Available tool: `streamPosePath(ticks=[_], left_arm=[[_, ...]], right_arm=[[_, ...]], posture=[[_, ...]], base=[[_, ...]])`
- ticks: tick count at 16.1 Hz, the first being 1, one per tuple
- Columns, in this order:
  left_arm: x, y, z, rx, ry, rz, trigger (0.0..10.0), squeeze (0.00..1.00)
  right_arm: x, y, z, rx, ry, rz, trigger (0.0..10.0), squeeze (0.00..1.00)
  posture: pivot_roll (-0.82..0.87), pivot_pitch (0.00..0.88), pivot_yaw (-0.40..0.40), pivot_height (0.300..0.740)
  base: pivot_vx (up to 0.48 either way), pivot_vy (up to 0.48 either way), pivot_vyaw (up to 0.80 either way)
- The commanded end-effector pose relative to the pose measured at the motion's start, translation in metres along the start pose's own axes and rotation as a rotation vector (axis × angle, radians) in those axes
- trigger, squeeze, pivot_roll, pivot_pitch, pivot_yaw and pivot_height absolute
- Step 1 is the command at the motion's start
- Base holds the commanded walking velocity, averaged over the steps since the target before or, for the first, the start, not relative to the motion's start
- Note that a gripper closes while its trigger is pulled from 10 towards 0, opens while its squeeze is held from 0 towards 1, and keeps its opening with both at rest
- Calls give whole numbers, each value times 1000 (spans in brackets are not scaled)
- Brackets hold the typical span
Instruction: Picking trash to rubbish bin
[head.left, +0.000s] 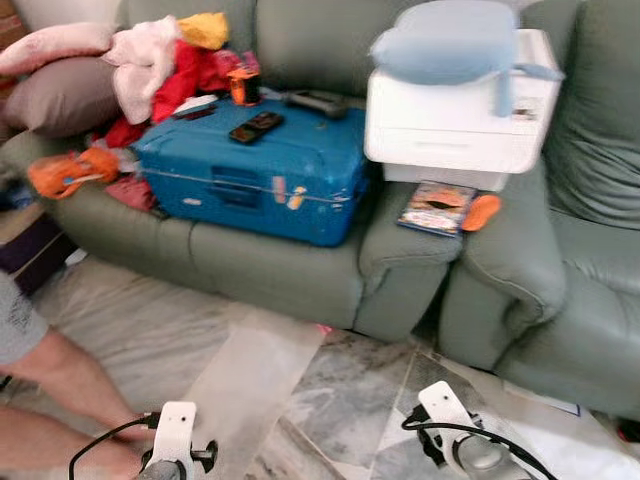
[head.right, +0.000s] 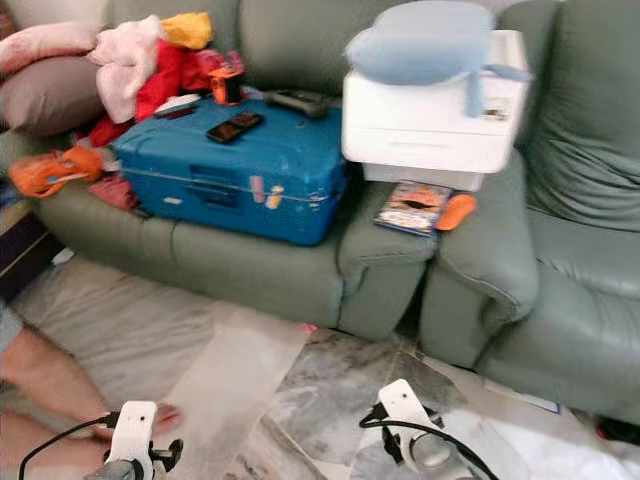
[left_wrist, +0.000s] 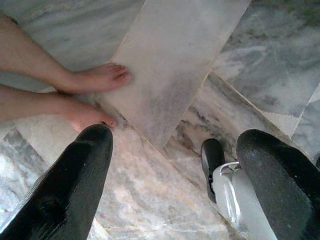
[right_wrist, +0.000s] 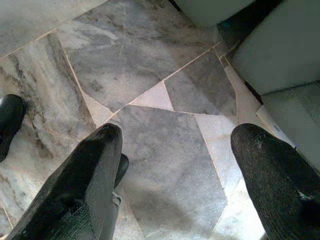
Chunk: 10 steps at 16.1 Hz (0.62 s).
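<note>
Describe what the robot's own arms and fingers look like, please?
Each arm ends in a white bracket with black cable looping over it, and the right arm shows silver metal below. The left gripper and right gripper each have two long, thick, matte black fingers with rounded tips.

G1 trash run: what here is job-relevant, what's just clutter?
Job:
left gripper, open over marble floor
right gripper, open
No rubbish bin or obvious trash seen

Clutter:
blue suitcase
white printer
booklet
clothes pile
person's feet
</note>
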<state>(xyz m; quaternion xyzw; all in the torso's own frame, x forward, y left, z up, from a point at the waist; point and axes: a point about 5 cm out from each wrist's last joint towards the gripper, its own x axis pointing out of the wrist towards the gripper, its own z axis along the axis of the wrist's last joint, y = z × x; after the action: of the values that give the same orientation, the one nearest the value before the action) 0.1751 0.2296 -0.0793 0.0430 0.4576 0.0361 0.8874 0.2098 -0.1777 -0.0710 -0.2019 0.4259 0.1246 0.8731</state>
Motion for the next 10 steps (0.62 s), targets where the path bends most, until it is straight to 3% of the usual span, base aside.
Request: streamPosePath(ticks=[1, 10], left_arm=[[-1, 4, -3, -7, 16, 13, 10000, 0], [-1, 3, -5, -25, 25, 13, 10000, 0]], right_arm=[[1, 6, 4, -6, -10, 19, 10000, 0], [1, 6, 2, -16, -8, 20, 10000, 0]], posture=[[23, 31, 24, 740], [21, 37, 20, 740]], base=[[0, 480, 0], [0, 480, 0]])
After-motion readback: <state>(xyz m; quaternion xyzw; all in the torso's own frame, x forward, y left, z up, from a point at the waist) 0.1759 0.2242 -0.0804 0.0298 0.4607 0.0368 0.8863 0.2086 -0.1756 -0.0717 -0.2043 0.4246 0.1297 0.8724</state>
